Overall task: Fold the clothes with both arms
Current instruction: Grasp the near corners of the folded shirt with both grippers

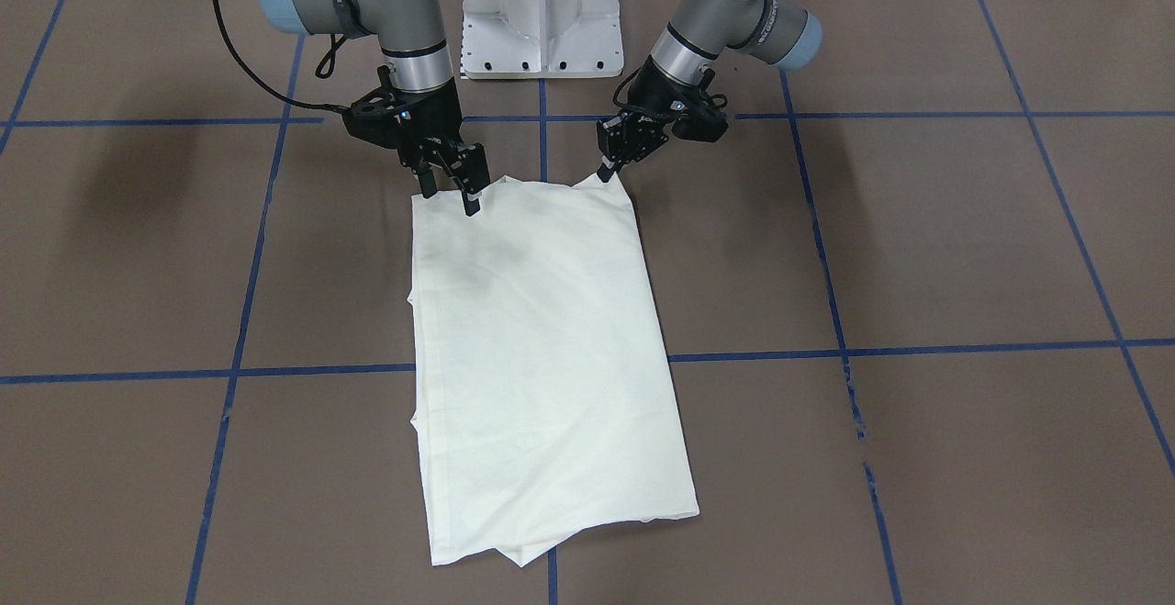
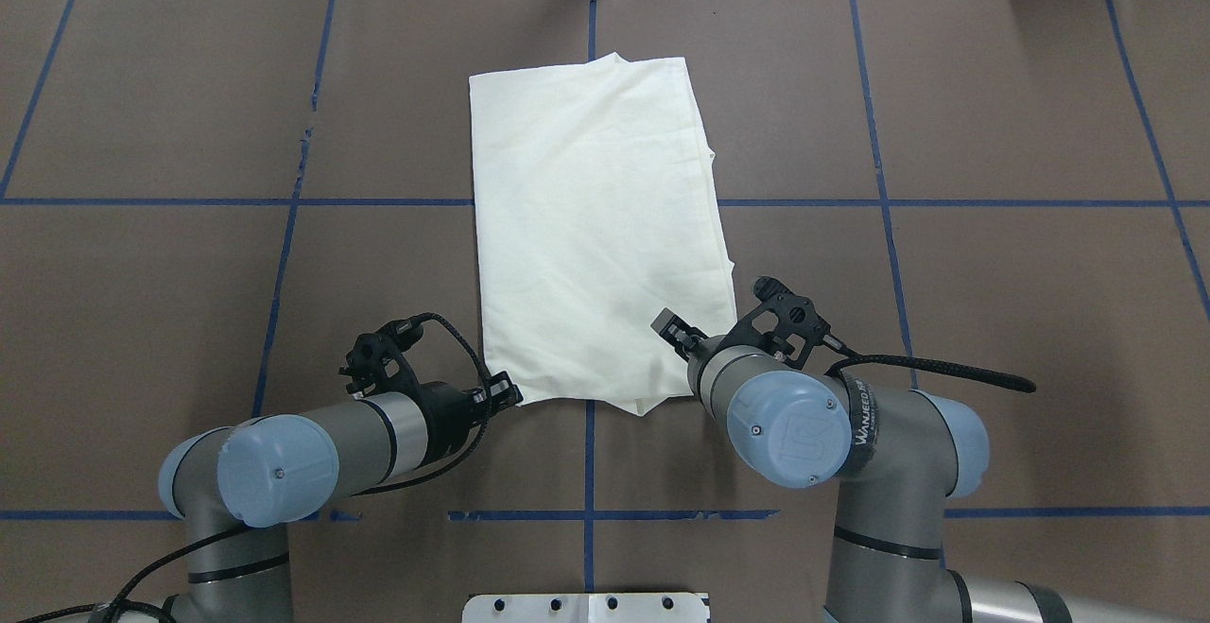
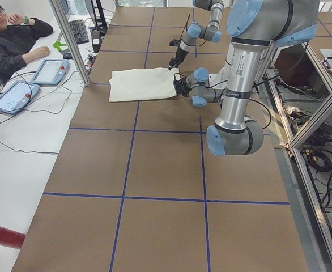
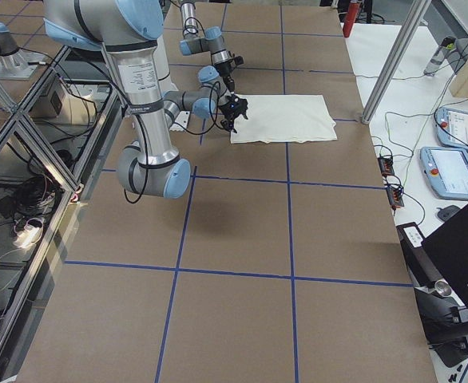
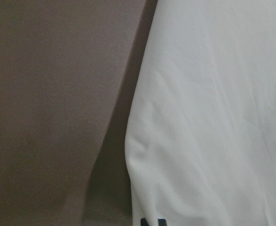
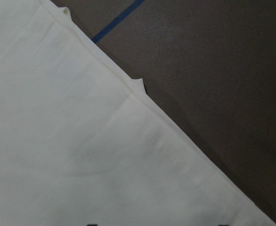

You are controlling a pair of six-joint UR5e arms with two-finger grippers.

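Left arm (image 2: 378, 429): silver-grey jointed tubes, light-blue round caps
Right arm (image 2: 879, 547): same (black band lettered "WANJEED")
Cables (image 2: 945, 370): black, braided

Both wrist views crop the jaws to dark slivers against the shirt (image 6: 81, 141).

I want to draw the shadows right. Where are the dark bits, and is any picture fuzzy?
Front-facing view: soft grey shadows lie on the table either side, plus a smudge on the shirt. Left wrist view: a dark shadow strip beside the shirt's edge, all slightly blurry. Right wrist view: sharper, hardly any shadow.
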